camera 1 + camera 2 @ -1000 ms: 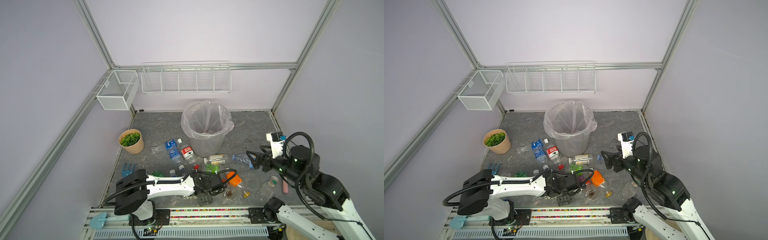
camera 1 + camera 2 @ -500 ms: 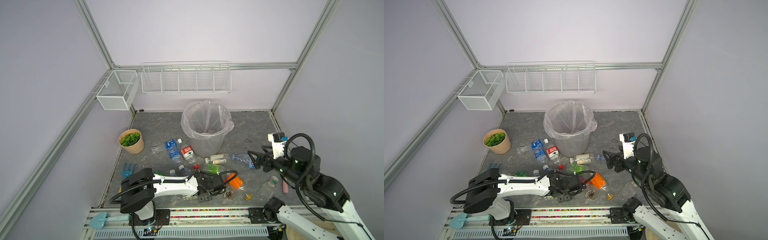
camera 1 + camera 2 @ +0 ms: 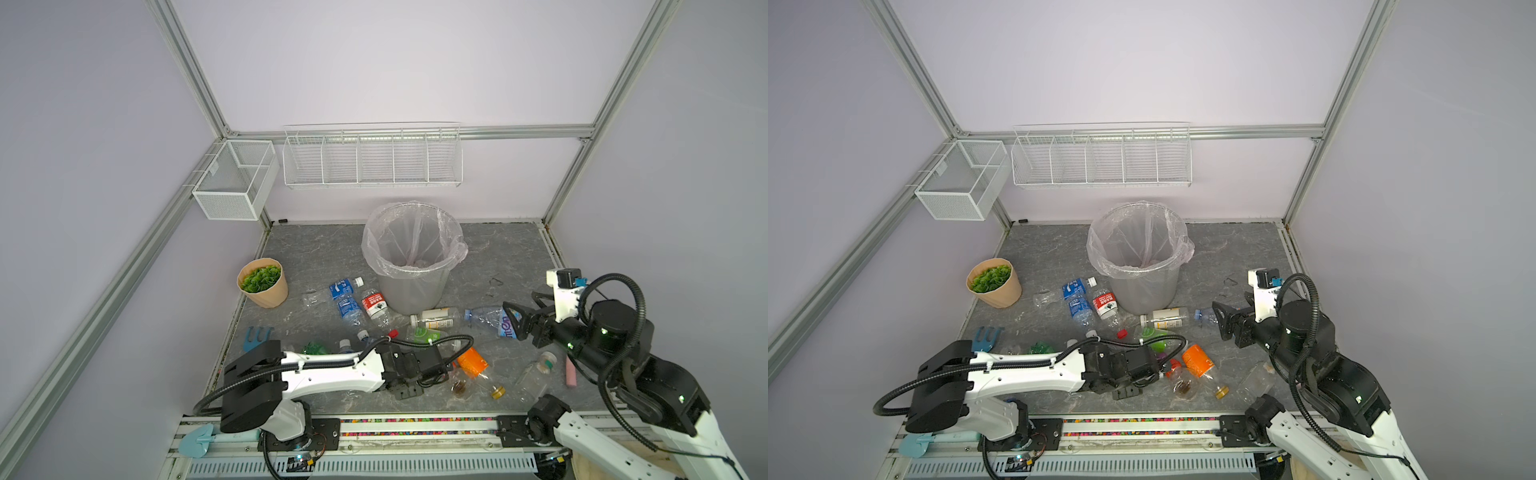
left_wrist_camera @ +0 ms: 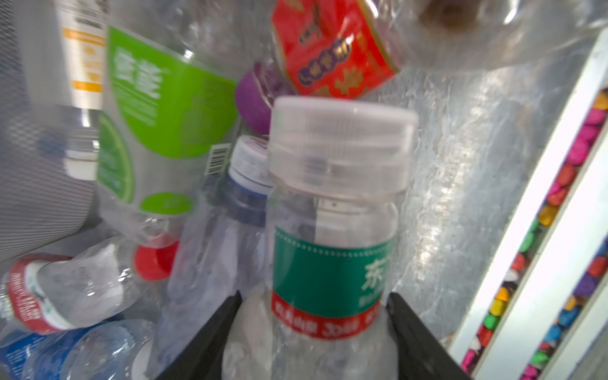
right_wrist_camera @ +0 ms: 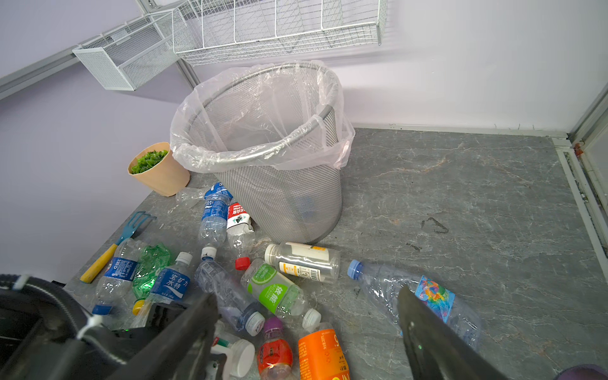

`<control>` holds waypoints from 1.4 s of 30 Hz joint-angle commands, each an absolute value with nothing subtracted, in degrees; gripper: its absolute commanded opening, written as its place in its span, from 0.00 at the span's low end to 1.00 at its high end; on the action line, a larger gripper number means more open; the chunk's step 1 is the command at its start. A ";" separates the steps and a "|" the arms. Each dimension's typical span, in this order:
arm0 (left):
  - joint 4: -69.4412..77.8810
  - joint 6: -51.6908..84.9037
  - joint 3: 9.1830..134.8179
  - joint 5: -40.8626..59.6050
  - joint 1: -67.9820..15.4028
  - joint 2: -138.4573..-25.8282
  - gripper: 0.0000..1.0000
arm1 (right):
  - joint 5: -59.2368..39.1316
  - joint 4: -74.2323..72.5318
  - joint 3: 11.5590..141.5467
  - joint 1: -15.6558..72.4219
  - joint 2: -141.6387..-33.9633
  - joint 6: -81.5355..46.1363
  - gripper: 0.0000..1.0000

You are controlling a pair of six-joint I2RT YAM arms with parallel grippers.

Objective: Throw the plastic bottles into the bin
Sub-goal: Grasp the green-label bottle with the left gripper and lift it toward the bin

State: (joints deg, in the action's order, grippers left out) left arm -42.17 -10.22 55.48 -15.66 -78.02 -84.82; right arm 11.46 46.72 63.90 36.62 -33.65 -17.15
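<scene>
The left hand (image 4: 312,304) has its two black fingers (image 4: 411,332) pressed on either side of a green-labelled bottle (image 4: 332,263), white cap pointing away from the hand; a lime-labelled bottle (image 4: 171,98) lies just past it on the tabletop (image 4: 460,197). The right hand (image 5: 306,293) is spread wide, a crushed blue-capped bottle (image 5: 378,283) beside one finger. The bin (image 5: 289,197) stands ahead of it, upright

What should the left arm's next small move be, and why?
Probably squeeze the left gripper firmly onto the green-and-red-labelled bottle before lifting: its fingers flank the bottle's body, whether they grip is unclear, and the bin stands apart.
</scene>
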 commanded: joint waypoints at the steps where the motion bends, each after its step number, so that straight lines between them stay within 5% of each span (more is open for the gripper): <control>1: -44.29 -10.86 58.73 -17.29 -77.96 -80.12 0.47 | 12.68 47.28 63.28 36.56 -33.09 -17.75 0.88; 16: -41.64 -10.49 65.46 -19.33 -78.05 -58.21 0.45 | 13.33 47.55 63.27 36.52 -32.61 -18.94 0.88; 42: 9.48 -13.24 54.66 -34.46 -78.09 -28.93 0.39 | 12.88 46.29 60.58 36.49 -31.55 -21.62 0.88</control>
State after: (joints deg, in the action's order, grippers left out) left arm -1.17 -11.42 55.66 -31.22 -78.02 -29.08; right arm 12.82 47.75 61.54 36.62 -32.38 -20.40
